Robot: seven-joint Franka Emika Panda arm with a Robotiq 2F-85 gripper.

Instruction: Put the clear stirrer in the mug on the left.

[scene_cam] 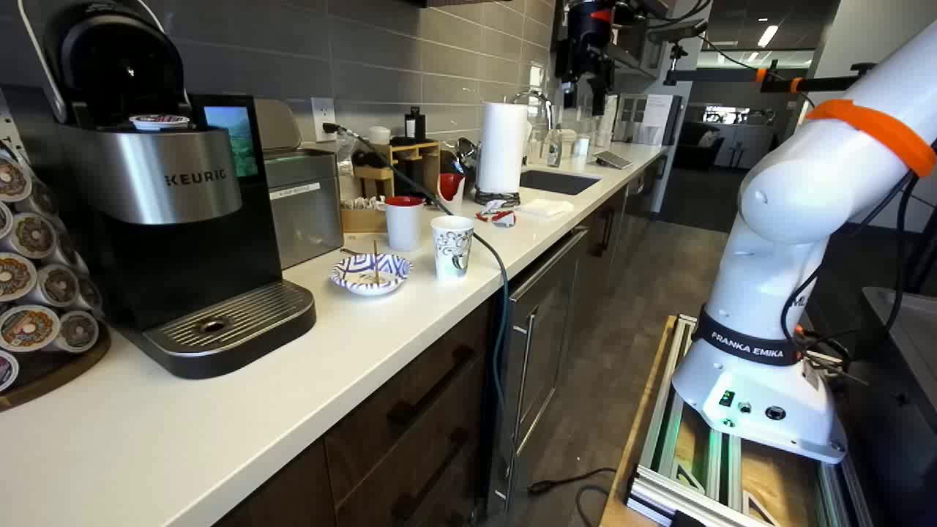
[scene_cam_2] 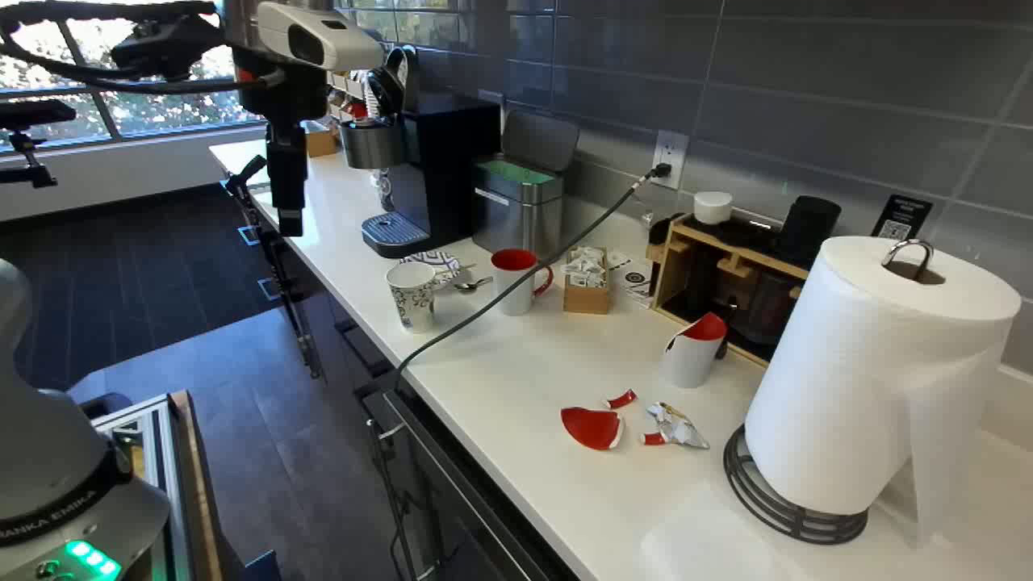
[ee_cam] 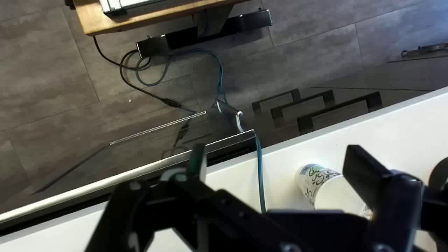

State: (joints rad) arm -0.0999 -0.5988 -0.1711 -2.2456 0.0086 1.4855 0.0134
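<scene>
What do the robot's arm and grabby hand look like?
The arm is white and rounded, with an orange band, black cables and a black collar reading FRANKA EMIKA. Green lights glow on its base. The gripper is black, with two blocky, angular fingers.

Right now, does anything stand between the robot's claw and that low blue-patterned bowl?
The taller paper cup stands beside the bowl and could block a low approach; the gripper hangs higher, and nothing visible covers the bowl.
</scene>
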